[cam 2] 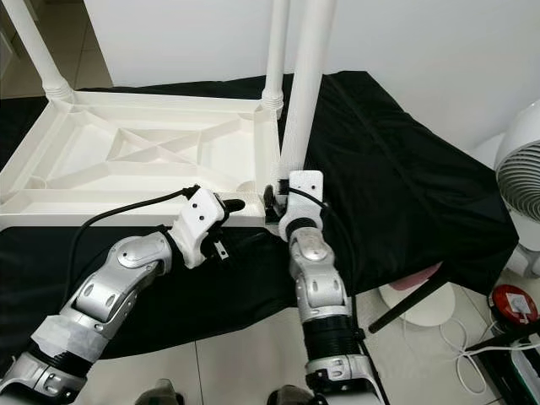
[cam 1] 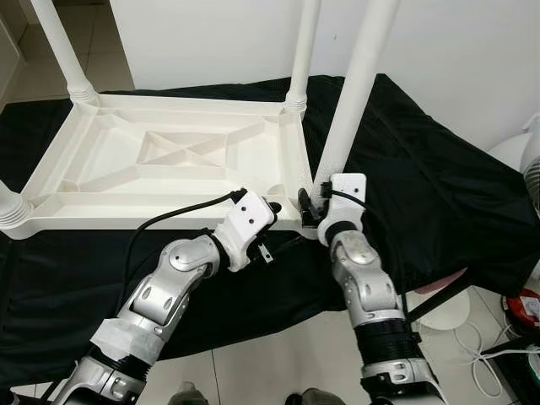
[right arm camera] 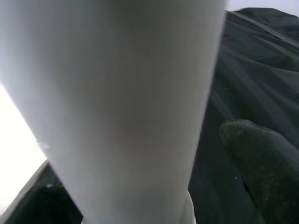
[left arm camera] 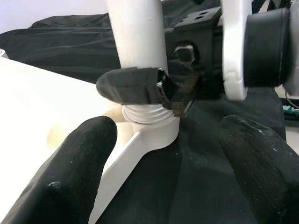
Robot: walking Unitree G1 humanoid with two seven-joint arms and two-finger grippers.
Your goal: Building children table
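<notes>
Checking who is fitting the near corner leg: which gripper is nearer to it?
Right. The right gripper is open around the near corner leg at its base; the left gripper hovers open beside it.

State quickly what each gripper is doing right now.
Left gripper: open, holding nothing, beside the table corner.
Right gripper: open around the table leg.

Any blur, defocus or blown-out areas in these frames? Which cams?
Right wrist view: the table leg is so close that it is a soft, out-of-focus white mass. Left wrist view: the left hand's fingers are blurred in the foreground, the leg's threaded base is sharper, and the tabletop is blown out to flat white. Eye views: sharp and evenly lit; the black cloth loses little detail.
</notes>
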